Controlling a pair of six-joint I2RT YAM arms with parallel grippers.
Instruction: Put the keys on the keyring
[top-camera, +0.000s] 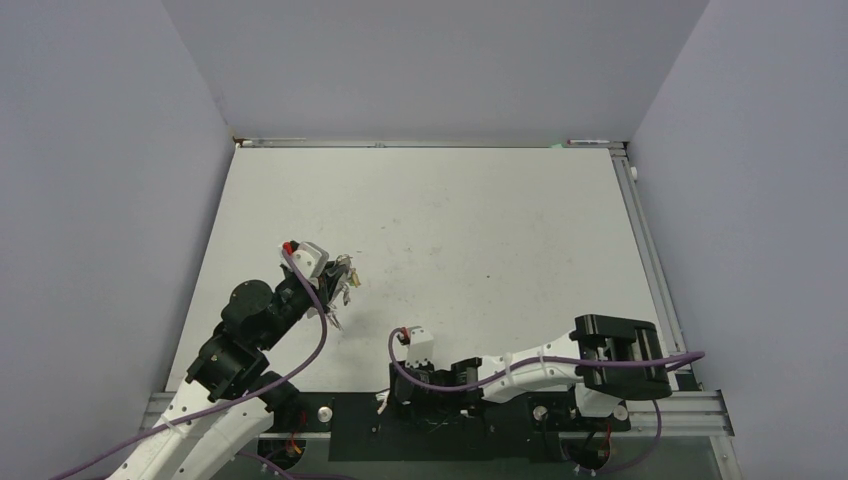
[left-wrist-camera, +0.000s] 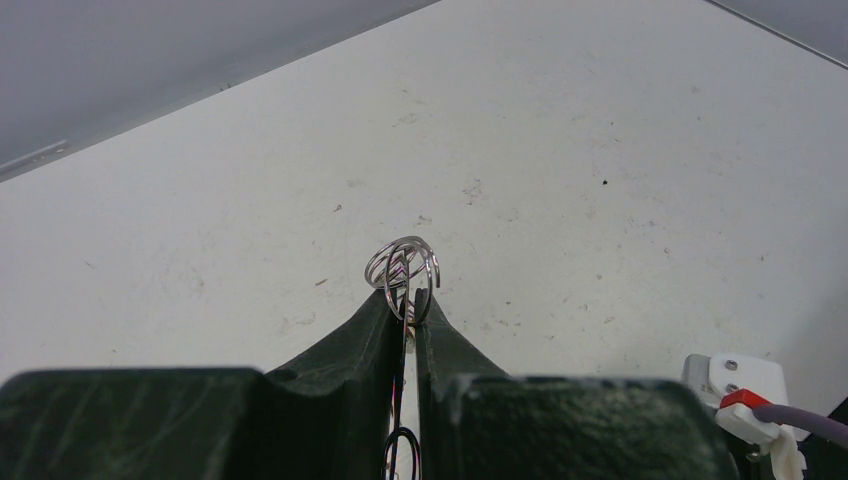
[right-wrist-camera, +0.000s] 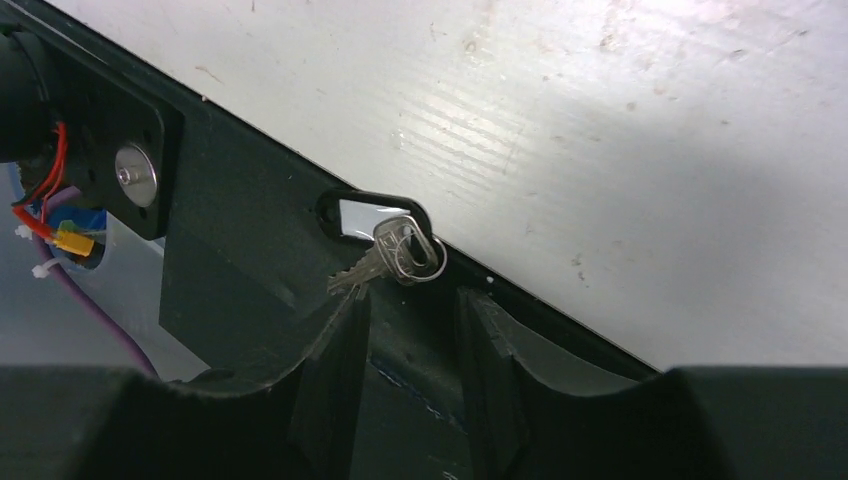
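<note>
Silvery key (right-wrist-camera: 385, 258) on black clip (right-wrist-camera: 326, 214), just beyond parted right fingers (right-wrist-camera: 335, 360).

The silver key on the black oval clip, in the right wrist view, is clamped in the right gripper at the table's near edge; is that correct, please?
Not quite. The silver key on the black oval clip is at the table's near edge, but the right gripper is open, not clamping it; the key lies free just beyond the fingertips, as the right wrist view shows.
</note>
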